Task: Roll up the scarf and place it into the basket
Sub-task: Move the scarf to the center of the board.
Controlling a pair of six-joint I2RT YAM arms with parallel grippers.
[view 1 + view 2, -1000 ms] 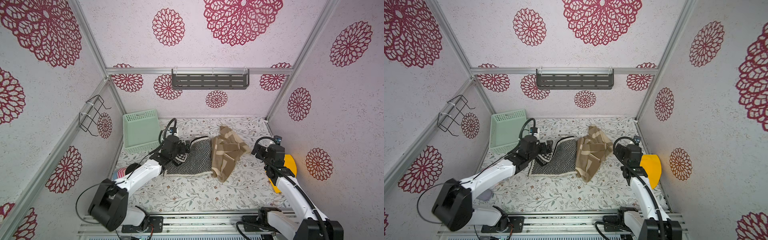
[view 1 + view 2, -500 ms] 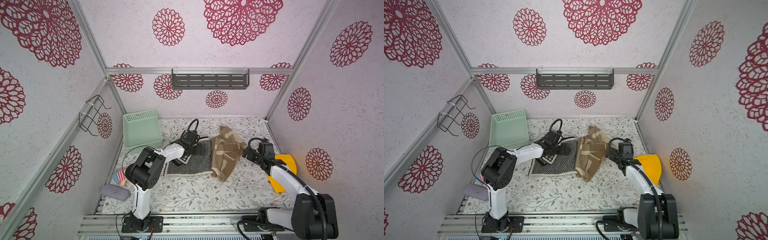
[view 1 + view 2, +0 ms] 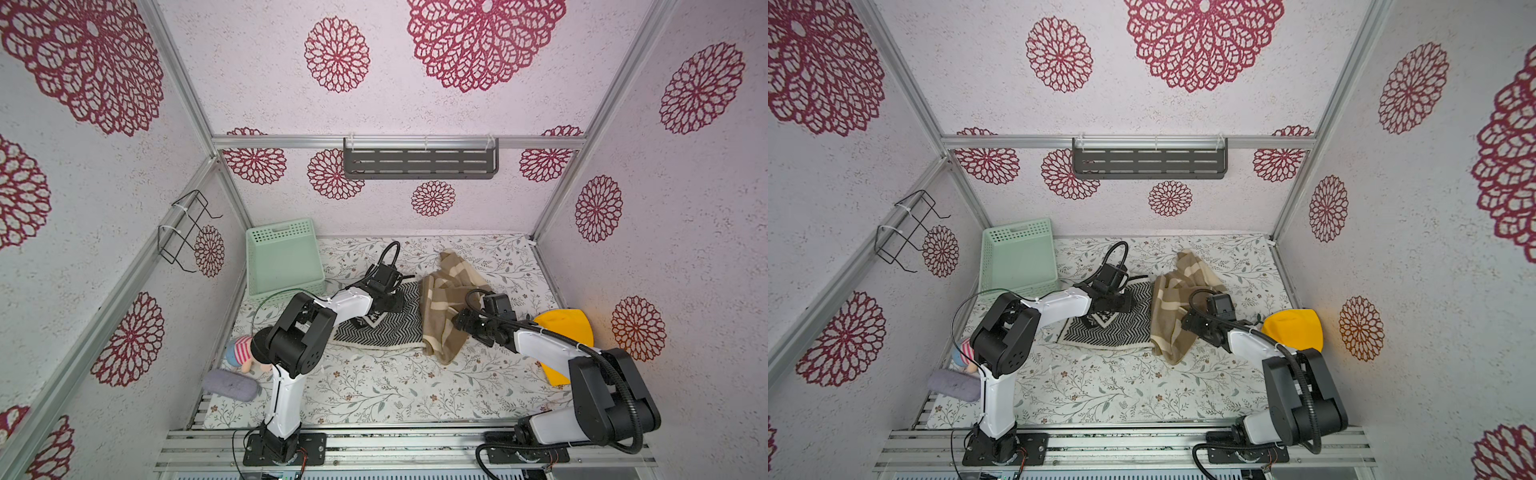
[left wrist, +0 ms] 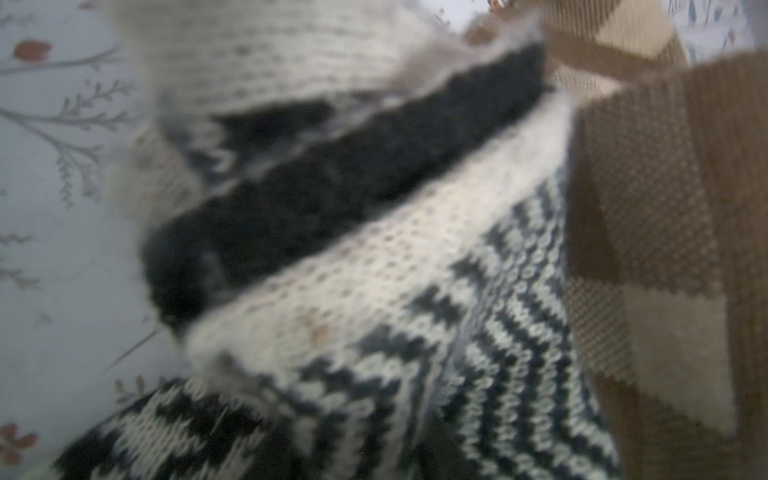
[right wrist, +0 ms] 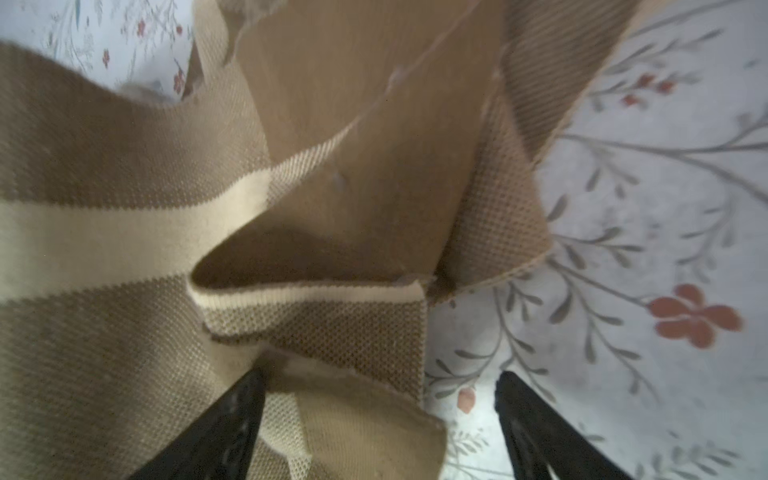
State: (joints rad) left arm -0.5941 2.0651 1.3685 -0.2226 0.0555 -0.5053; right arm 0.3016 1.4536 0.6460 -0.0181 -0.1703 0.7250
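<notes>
Both scarves are outside the basket (image 3: 282,233), flat on the floral table cover (image 3: 374,386). The b/w zigzag knit scarf (image 3: 386,332) lies just off the basket's front corner, on the side away from the wall. The tan striped scarf (image 3: 444,291) is crumpled, touching the zigzag one's far edge, so further from the basket.

My L gripper (image 3: 390,303) is down on the zigzag scarf, past its middle toward the tan one. The left wrist view is all blurred knit (image 4: 374,249) w/ a folded-up edge and dark fingertips at the bottom, still a bit apart w/ knit btwn them.

My R gripper (image 5: 378,376) is at the tan scarf's side furthest from the basket. Its fingers (image 5: 232,415) are apart: one rests over the cloth, the other over bare cover, w/ a loose cream-edged corner (image 5: 353,415) btwn them, not clamped.
</notes>
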